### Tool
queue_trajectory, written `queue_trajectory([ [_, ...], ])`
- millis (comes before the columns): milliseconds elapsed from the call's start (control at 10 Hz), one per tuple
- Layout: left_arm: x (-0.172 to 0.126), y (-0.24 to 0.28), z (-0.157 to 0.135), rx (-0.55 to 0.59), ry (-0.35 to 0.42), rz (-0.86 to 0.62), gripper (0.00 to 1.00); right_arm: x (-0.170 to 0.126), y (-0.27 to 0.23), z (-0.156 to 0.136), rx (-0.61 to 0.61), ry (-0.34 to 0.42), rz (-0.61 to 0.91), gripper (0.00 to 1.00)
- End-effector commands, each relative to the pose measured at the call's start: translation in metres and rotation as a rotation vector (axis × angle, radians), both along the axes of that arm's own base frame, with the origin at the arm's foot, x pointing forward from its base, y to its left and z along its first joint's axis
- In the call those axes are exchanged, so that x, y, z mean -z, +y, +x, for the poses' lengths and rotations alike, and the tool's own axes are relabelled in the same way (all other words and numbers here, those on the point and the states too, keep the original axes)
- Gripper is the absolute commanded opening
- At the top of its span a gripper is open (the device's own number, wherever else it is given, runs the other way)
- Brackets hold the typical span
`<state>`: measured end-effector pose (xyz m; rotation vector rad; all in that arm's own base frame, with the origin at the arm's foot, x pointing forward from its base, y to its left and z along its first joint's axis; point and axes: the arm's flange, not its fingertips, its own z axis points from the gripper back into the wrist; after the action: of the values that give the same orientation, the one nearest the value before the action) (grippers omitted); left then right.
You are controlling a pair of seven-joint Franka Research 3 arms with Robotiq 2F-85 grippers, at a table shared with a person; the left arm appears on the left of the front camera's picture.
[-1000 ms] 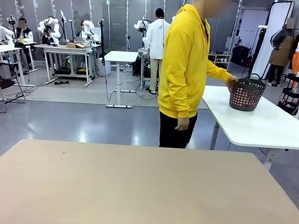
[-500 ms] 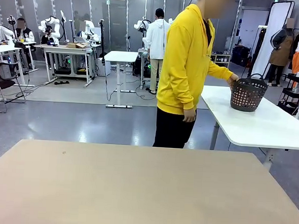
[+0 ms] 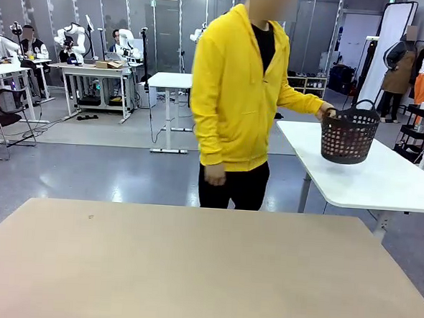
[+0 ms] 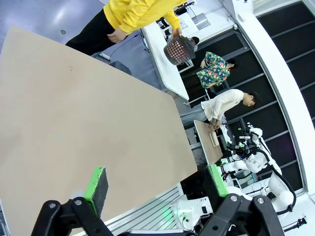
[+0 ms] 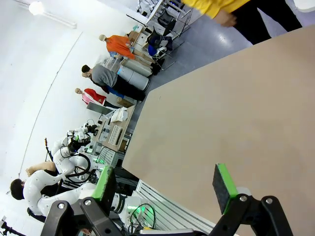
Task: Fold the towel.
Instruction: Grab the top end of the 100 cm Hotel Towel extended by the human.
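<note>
Black basket (image 3: 349, 136) is hanging from a hand (image 3: 325, 110) in front view; in wrist views, left tool (image 4: 157, 182) and right tool (image 5: 164, 184) are gaping above tabletop (image 4: 74, 123).

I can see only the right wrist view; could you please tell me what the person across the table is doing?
Observer: One hand holds a dark perforated basket by its rim, over a white side table.
Operator: What is inside it?
Observer: Something pale shows through the holes; I cannot tell what.
Operator: And the left tool?
Observer: The left tool is open, holding nothing, above the tan table.
</note>
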<state>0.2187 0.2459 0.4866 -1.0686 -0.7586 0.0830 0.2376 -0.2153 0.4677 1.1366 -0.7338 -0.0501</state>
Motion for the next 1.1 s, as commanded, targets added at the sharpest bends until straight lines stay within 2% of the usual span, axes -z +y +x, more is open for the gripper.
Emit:
queue_trajectory([
  [0, -0.0026, 0.0030, 0.0012, 0.010, -0.023, -0.006, 1.00, -0.0010, -0.0003, 0.0008, 0.003, -0.016, 0.009, 1.00],
  [1000, -0.0026, 0.0030, 0.0012, 0.010, -0.023, -0.006, 1.00, -0.0010, -0.0003, 0.0008, 0.003, -0.016, 0.009, 1.00],
])
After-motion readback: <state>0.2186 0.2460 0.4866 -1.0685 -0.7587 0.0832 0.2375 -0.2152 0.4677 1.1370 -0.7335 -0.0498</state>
